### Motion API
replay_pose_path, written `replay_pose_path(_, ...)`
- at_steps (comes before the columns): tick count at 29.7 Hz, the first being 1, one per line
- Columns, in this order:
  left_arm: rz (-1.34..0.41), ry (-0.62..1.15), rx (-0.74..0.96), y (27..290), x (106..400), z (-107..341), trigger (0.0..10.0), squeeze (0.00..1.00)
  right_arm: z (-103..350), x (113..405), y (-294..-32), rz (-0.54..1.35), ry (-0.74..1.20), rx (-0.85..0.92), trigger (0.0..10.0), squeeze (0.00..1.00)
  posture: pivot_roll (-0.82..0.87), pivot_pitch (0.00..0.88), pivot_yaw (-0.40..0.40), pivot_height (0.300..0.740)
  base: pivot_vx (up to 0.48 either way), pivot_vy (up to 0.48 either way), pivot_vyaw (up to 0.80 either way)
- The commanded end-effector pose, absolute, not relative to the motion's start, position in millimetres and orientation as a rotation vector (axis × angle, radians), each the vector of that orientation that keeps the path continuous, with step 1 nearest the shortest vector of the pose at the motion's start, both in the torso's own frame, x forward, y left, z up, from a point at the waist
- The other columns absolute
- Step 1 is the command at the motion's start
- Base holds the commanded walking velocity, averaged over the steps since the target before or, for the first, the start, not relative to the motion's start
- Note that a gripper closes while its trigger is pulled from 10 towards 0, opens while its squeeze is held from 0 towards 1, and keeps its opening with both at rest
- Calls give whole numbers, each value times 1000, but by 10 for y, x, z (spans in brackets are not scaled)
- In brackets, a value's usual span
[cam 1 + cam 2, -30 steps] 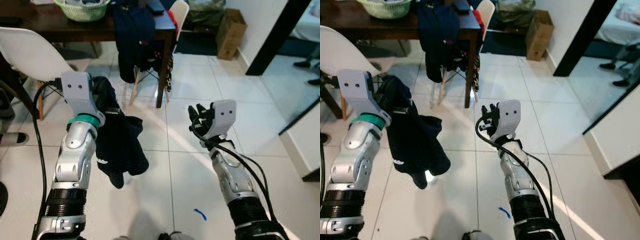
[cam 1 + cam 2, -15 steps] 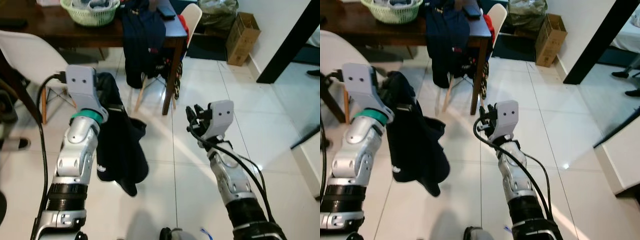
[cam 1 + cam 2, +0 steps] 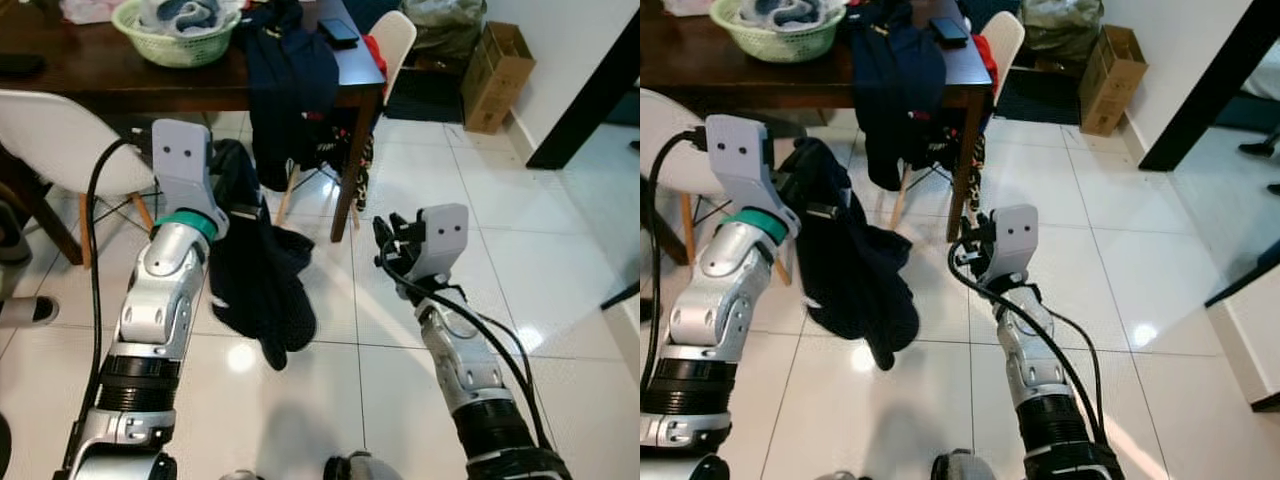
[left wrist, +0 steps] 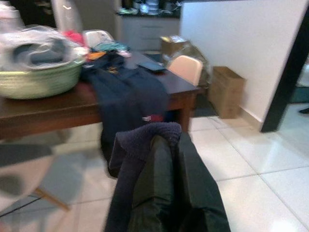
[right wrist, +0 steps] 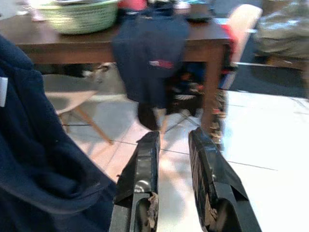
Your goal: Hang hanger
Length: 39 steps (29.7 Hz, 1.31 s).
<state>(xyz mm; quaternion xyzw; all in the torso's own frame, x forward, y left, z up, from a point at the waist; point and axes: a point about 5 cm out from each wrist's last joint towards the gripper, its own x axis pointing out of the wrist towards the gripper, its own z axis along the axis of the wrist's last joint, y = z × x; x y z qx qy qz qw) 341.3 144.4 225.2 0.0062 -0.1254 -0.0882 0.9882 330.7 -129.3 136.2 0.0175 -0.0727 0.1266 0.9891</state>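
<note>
A dark navy garment (image 3: 255,280) hangs in a bunch from my left gripper (image 4: 166,157), which is raised at the left and shut on the cloth; the fabric wraps over the fingers and hides their tips. The garment's lower end dangles just above the white tile floor. My right gripper (image 5: 173,140) is held up at the middle right, level with the garment and apart from it. It stands open with nothing between its fingers (image 5: 145,164). I cannot make out a hanger inside the cloth.
A dark wooden table (image 3: 100,85) stands ahead with a green basket (image 3: 178,30), a phone (image 3: 338,30) and another navy garment (image 3: 290,90) draped over its edge. A white chair (image 3: 60,140) is at left, a second chair (image 3: 395,35) and a cardboard box (image 3: 497,65) beyond.
The whole view has shifted, bringing the table and chairs nearer. Both arms keep about the same raised pose. The hanging garment has swung a little.
</note>
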Motion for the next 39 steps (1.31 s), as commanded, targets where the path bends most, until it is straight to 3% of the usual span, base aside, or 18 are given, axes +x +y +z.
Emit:
replay_pose_path(1, -206, -294, 16, 1382, 3398, 2351, 10000, 0, 1339, 3308, -1348, 231, -132, 38, 10000, 0, 30, 33, -8, 740, 424, 0, 0)
replay_pose_path(28, -247, -324, 41, 1349, 3440, 2507, 10000, 0, 1366, 3346, -1397, 167, -141, 55, 10000, 0, 39, 27, 4, 740, 423, 0, 0)
replay_pose_path(39, -255, -458, 107, 1447, 3616, 3024, 10000, 0, 1392, 3354, -1409, 151, -157, 63, 10000, 0, 42, 27, 2, 740, 423, 0, 0)
